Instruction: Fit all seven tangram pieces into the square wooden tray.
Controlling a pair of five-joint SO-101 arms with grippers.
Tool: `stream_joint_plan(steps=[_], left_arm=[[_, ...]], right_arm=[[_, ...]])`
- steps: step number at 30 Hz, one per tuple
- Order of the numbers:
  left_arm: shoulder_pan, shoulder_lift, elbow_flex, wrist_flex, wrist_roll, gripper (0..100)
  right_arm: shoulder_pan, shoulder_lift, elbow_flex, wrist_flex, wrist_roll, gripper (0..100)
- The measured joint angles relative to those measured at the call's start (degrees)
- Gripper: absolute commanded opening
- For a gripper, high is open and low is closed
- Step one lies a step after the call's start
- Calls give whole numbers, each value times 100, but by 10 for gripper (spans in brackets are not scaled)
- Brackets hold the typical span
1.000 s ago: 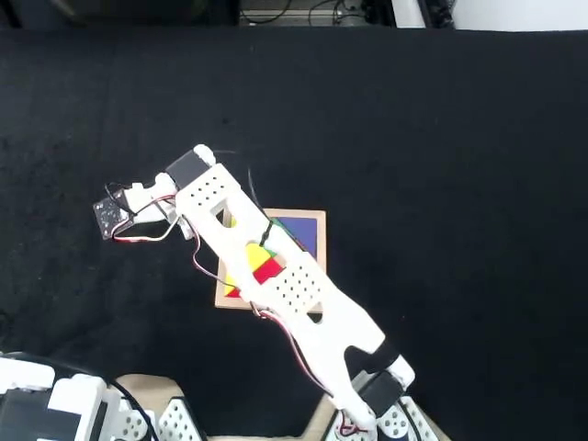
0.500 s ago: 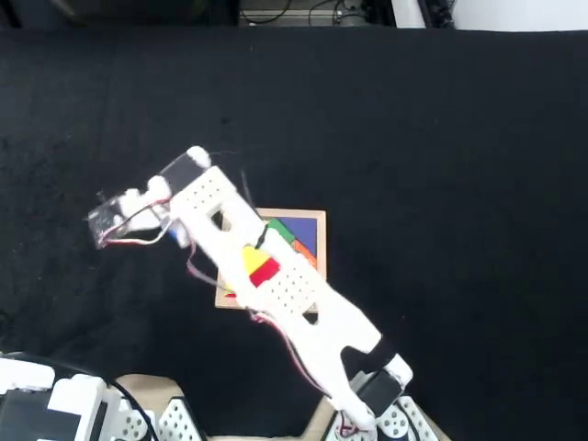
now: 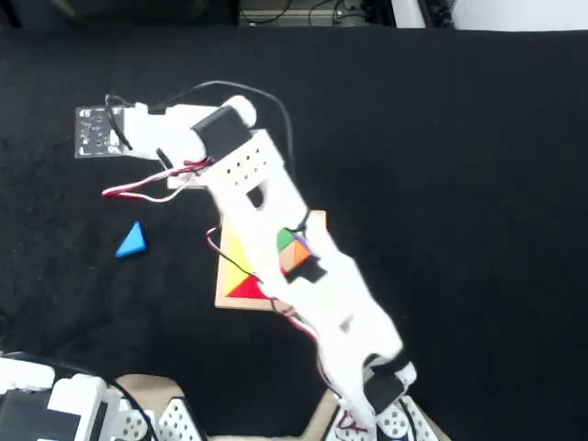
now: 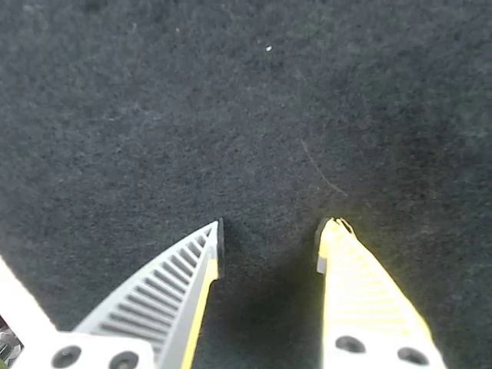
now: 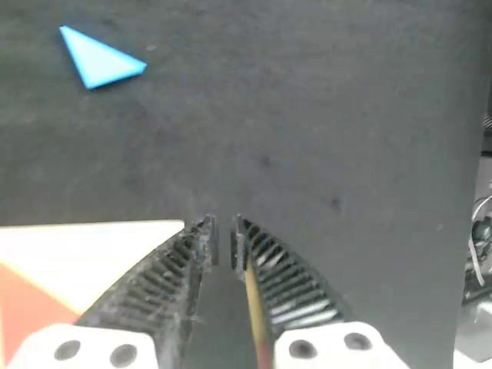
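Shift: right arm up and away toward the far side of the worktop since a second ago, off the spot left of the tray where it hung low.
Uncovered: blue triangle, hidden under the arm in the earlier frames, now in plain sight.
Blue triangle: flat on the black cloth, left of the tray, apart from its edge, outside the frame.
Right hand: narrow, fingers almost together, nothing between them; above bare cloth, tray corner beside it, triangle farther off.
Left hand: wide, empty, over bare cloth; no piece near it.
Tray: yellow piece and red piece at the near left, green piece and orange piece toward the middle; remainder under the arm, count impossible.
Reading: looks like a pull-back from the triangle with no grip on it, whether let go or missed not clear.
Meaning for task: not finished; at least this one piece still outside.
Next, as a guess: back down over the triangle, wider opening, pinch across its edges, carry to a free gap.
Risk: thin flat piece on cloth, likely to slide or tip under the fingers.
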Motion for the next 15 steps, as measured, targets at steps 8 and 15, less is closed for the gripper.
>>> stream_joint_plan(steps=[8, 15], left_arm=[[0, 0, 0, 0, 0, 213], [105, 0, 0, 0, 0, 213]], right_arm=[[141, -2963, 4387, -448, -9, 38], [325, -3912, 7332, -2418, -686, 38]])
